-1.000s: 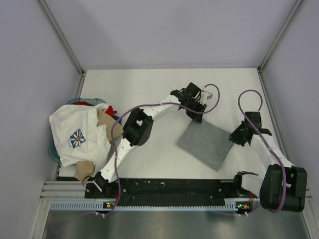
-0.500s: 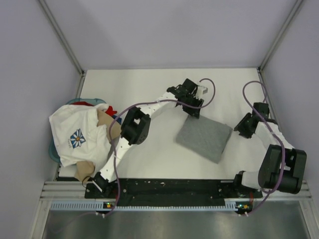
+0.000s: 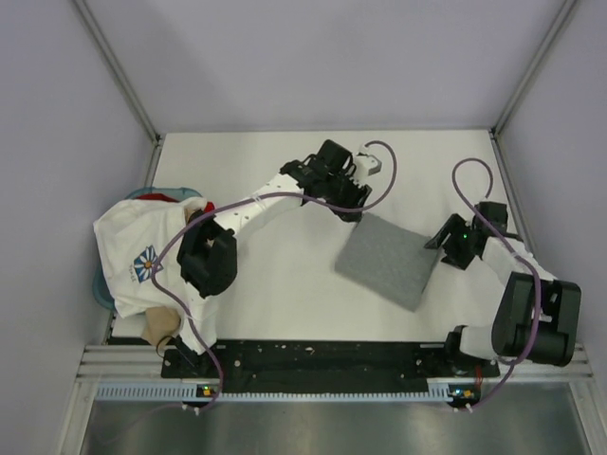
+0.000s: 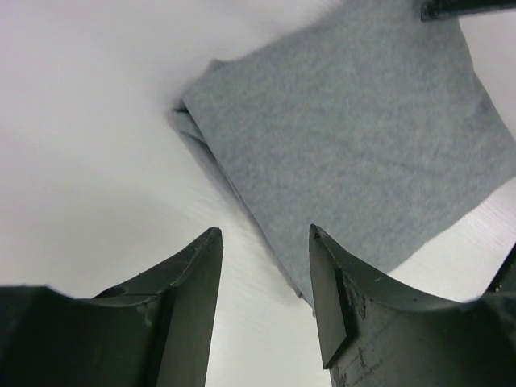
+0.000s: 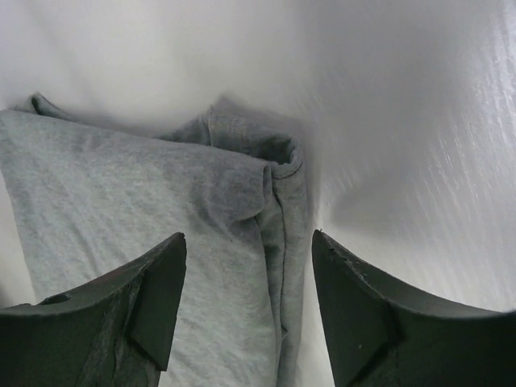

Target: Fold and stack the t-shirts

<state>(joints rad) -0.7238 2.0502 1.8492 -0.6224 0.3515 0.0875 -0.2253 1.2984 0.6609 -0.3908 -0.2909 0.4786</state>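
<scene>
A folded heather-grey t-shirt [image 3: 387,260] lies flat on the white table, right of centre. My left gripper [image 3: 354,209] hovers just off its far-left corner, open with nothing between the fingers; in the left wrist view the grey shirt [image 4: 347,137] lies ahead of the left gripper [image 4: 262,234]. My right gripper [image 3: 442,243] stands open at the shirt's right corner; in the right wrist view the right gripper [image 5: 248,238] straddles the grey shirt's [image 5: 145,185] folded hem without pinching it. A heap at the left edge holds the white flower-print t-shirt [image 3: 142,251], a tan one [image 3: 161,322] and a red one [image 3: 168,197].
The heap sits in a blue tub [image 3: 99,286] at the table's left edge. Grey walls with metal corner posts [image 3: 119,71] close in the table on three sides. The arms' mounting rail [image 3: 322,355] runs along the near edge.
Both grippers have opened and let go of the grey shirt, which now lies flat. The left arm's elbow swung left and its gripper drew back off the shirt's corner.
</scene>
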